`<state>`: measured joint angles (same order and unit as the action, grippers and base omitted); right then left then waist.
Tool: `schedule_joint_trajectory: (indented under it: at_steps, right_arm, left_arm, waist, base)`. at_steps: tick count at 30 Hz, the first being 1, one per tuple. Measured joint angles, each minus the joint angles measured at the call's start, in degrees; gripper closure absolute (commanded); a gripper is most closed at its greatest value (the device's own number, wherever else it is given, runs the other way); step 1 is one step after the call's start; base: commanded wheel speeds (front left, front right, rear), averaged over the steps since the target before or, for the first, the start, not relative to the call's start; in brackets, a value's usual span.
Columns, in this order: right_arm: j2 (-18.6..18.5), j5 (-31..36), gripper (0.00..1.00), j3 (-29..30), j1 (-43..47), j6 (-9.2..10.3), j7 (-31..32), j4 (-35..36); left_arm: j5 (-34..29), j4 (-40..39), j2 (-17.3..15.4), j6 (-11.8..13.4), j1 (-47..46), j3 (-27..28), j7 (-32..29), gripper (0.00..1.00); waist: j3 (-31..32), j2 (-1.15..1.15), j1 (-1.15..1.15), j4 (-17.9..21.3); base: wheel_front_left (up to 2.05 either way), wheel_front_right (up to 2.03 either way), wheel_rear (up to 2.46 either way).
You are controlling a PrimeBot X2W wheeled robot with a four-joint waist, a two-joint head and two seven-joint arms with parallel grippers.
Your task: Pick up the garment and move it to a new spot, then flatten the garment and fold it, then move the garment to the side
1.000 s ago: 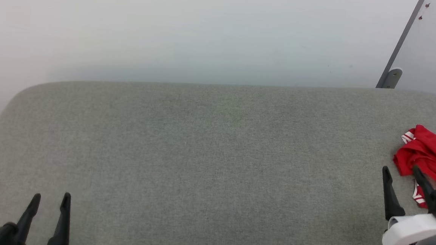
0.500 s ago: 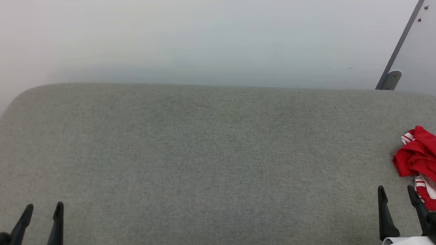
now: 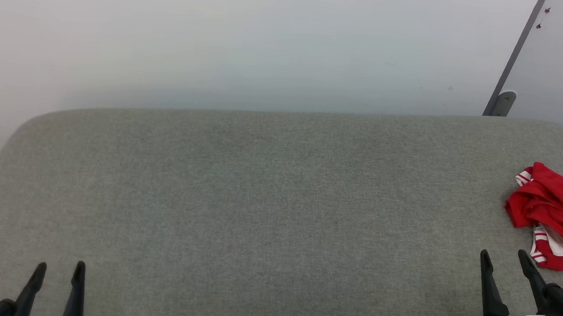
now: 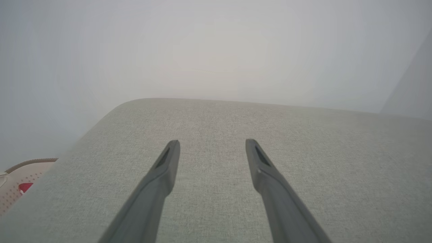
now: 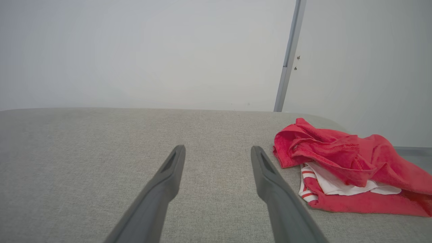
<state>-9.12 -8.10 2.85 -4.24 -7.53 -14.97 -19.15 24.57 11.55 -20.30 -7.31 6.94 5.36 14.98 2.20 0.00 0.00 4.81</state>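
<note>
Over at the far right of the grey-green fabric-covered counter lies the crumpled red soft-knit T-shirt, its right part cut off by the head view's edge. In the right wrist view the heap runs longer side to side than front to back, and a white striped sleeve is half buried under red folds. I can't make out the neckline or which way it points. The right claw is spread and empty, just beside the shirt's near-left edge. The left claw is spread too, over bare fabric at the near left.
</note>
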Motion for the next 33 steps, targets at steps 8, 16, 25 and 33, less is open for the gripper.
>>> schedule_joint_trajectory:
  at_steps: [8, 16, 25, 33]
  right_arm:
    - [0.2, -0.4, 1.00, -0.9, 0.3, 0.00, 0.1, -0.7]
    - [1.3, -4.3, 1.00, -0.8, 2.0, 0.00, 1.9, -3.1]
    - [2.0, -14.0, 1.00, -0.3, 2.0, 0.00, 4.1, -2.1]
    - [2.4, -22.1, 1.00, 0.1, 1.5, 0.00, 6.0, -1.1]
  left_arm:
    - [0.3, -0.4, -0.1, 0.0, 0.1, -1.0, -0.1, 1.00]
    - [3.4, 2.0, 3.3, 0.0, 0.9, -1.9, -1.6, 1.00]
    - [11.4, 2.0, 5.0, 0.0, -0.4, -1.5, -4.0, 1.00]
    - [17.8, 2.1, 6.4, 0.0, -1.8, -1.3, -6.0, 1.00]
  waist:
    - [0.0, 0.00, 0.00, 0.2]
    - [-0.1, 0.00, 0.00, 0.1]
    - [-0.3, 0.00, 0.00, -0.3]
    - [-0.4, 0.00, 0.00, -0.6]
  base:
    - [0.00, 0.00, 0.00]
    - [0.00, 0.00, 0.00]
    - [0.00, 0.00, 0.00]
    - [0.00, 0.00, 0.00]
